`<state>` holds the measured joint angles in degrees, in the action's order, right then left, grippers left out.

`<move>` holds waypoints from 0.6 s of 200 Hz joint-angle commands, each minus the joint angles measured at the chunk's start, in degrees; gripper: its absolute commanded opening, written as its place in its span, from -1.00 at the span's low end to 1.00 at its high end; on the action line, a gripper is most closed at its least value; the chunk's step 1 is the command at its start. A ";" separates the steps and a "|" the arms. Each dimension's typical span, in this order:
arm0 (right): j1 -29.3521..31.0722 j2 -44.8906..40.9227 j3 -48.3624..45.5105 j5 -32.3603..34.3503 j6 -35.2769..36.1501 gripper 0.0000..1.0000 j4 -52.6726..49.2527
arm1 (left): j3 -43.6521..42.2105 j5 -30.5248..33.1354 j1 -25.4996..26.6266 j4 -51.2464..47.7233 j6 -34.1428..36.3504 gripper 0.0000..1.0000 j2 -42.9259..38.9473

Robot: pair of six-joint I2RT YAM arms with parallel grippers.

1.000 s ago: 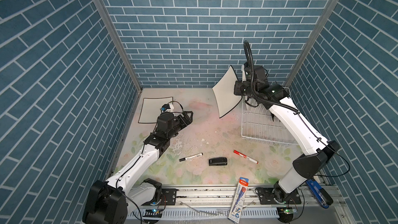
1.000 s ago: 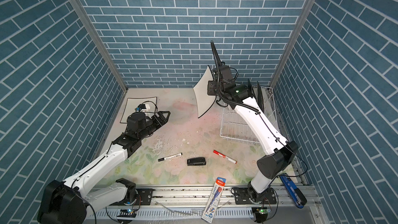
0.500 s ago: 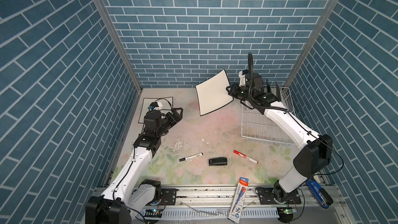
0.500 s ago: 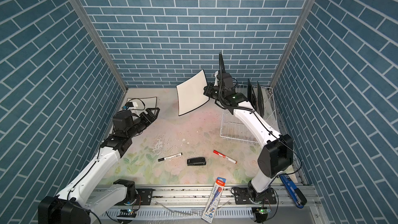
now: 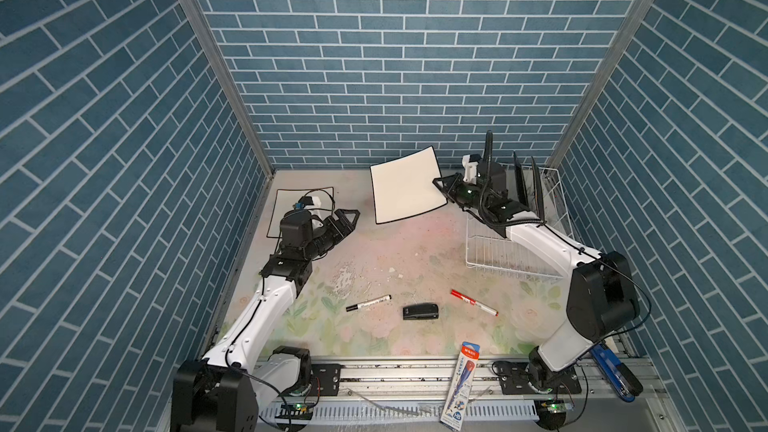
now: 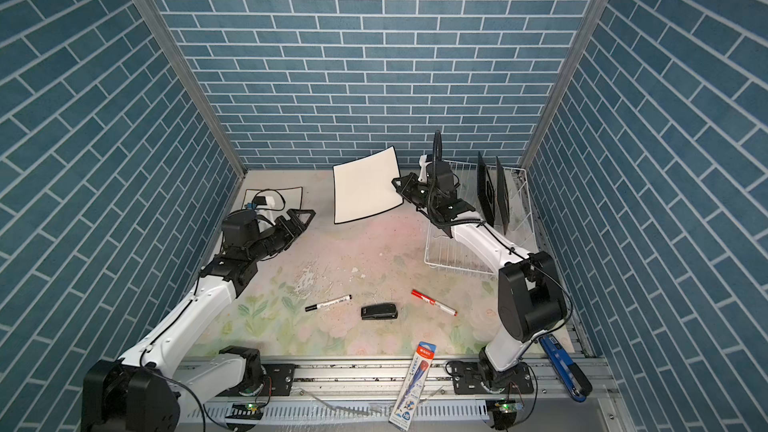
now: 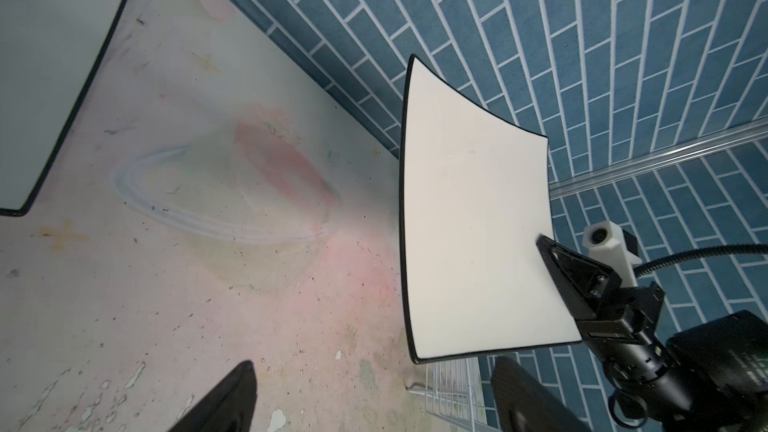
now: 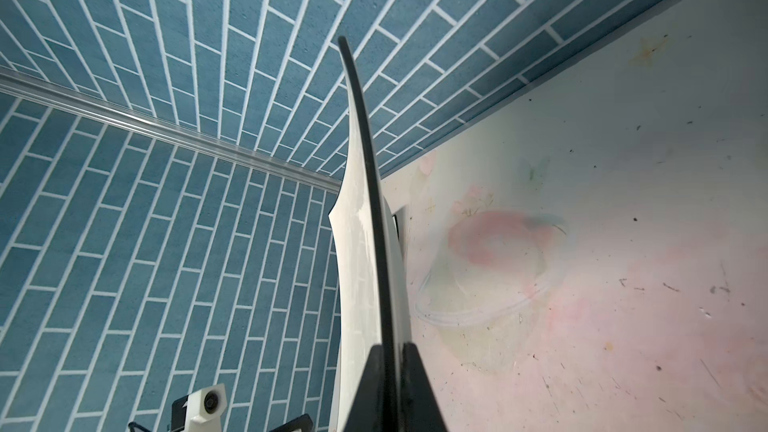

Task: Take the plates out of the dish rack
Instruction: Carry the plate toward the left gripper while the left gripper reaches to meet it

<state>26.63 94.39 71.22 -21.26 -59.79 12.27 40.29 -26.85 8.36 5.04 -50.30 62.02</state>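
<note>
A square white plate with a thin black rim hangs tilted above the back middle of the table. My right gripper is shut on the edge of this plate. The left wrist view shows the plate face on. My left gripper stands open and empty, left of the plate. A second white plate lies flat at the back left. The dish rack holds two upright black plates.
A black marker, a black stapler and a red marker lie on the front part of the table. A pencil packet rests on the front rail. Brick walls close in three sides.
My right gripper has carried the white plate left and a little lower, turning its face upward. My left gripper has drawn back slightly toward the back left and stays open.
</note>
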 commanded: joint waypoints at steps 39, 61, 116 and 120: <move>-0.45 -3.30 -6.58 -8.16 -13.06 -1.00 26.38 | 1.72 -7.53 -0.36 9.43 -2.58 0.80 5.09; -0.31 -4.74 -9.96 -8.23 -14.00 -1.00 28.29 | 1.90 -9.88 -0.36 13.21 -3.33 0.80 8.00; -0.31 -9.96 -17.22 -8.22 -14.63 -1.00 28.45 | 4.26 -13.20 -0.27 15.30 -0.71 0.78 11.22; -0.35 -10.20 -17.76 -8.34 -14.82 -1.00 28.93 | 4.28 -13.58 -0.27 15.70 -0.73 0.78 11.63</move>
<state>26.35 90.56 54.65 -26.63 -67.81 28.12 42.24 -37.56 8.36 17.69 -52.90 72.79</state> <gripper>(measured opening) 0.086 0.893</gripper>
